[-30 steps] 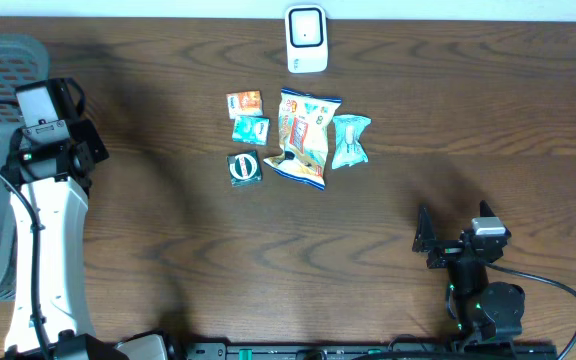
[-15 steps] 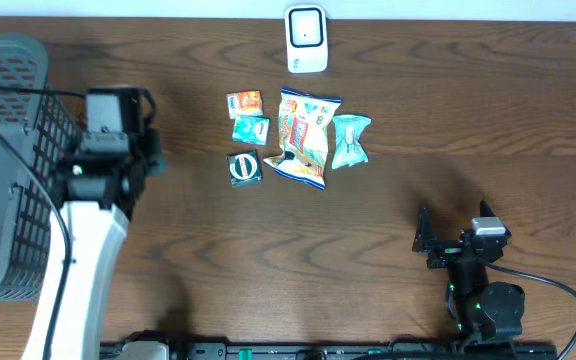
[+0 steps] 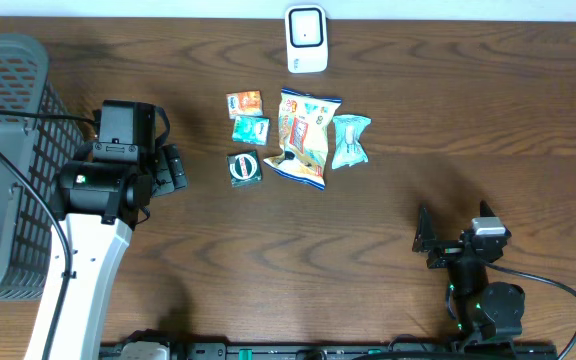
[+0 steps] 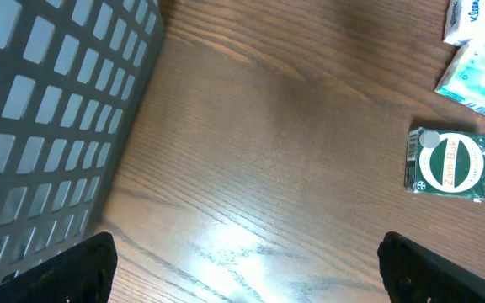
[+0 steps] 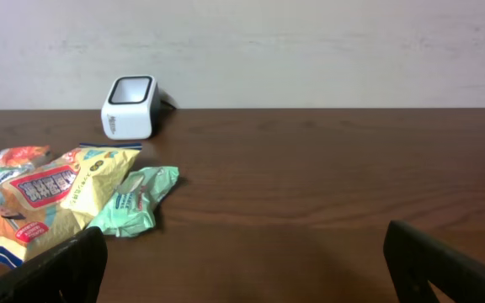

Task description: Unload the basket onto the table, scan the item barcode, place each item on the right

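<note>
A white barcode scanner stands at the table's far edge. Below it lie the items: an orange packet, a teal packet, a green box, a large snack bag and a mint packet. My left gripper is open and empty over bare wood, a little left of the green box. Near the front right, my right gripper stands open and empty, facing the far edge.
A grey mesh basket fills the left side, close behind my left arm. Its inside is partly in view. A black cable runs from the right arm's wrist toward the table's front right corner.
My left arm has swung right from above the basket toward the items, and its jaws have opened wide. The right arm and the items have not moved.
</note>
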Motion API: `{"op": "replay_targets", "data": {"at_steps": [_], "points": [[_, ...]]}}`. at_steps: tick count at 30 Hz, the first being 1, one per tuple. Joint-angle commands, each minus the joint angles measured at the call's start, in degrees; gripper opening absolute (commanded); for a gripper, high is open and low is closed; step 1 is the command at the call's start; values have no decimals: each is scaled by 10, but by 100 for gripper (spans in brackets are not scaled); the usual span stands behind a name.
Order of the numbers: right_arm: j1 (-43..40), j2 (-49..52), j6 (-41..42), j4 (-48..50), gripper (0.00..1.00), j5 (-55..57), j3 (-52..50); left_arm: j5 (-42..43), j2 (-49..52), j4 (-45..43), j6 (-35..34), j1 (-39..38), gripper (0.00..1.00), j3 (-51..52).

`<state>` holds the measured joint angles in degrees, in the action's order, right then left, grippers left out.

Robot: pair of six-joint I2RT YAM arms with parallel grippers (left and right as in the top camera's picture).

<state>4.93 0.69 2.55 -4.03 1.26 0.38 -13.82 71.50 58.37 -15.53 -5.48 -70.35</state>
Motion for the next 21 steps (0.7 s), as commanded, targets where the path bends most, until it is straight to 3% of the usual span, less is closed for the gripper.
{"op": "replay_targets", "data": {"at_steps": [1, 21], "points": [[-5, -4, 6, -2, 99, 1, -1, -2, 3, 3, -13, -1, 98, -10], [-5, -4, 6, 4, 99, -7, -1, -2, 3, 3, -13, -1, 98, -10]]}}
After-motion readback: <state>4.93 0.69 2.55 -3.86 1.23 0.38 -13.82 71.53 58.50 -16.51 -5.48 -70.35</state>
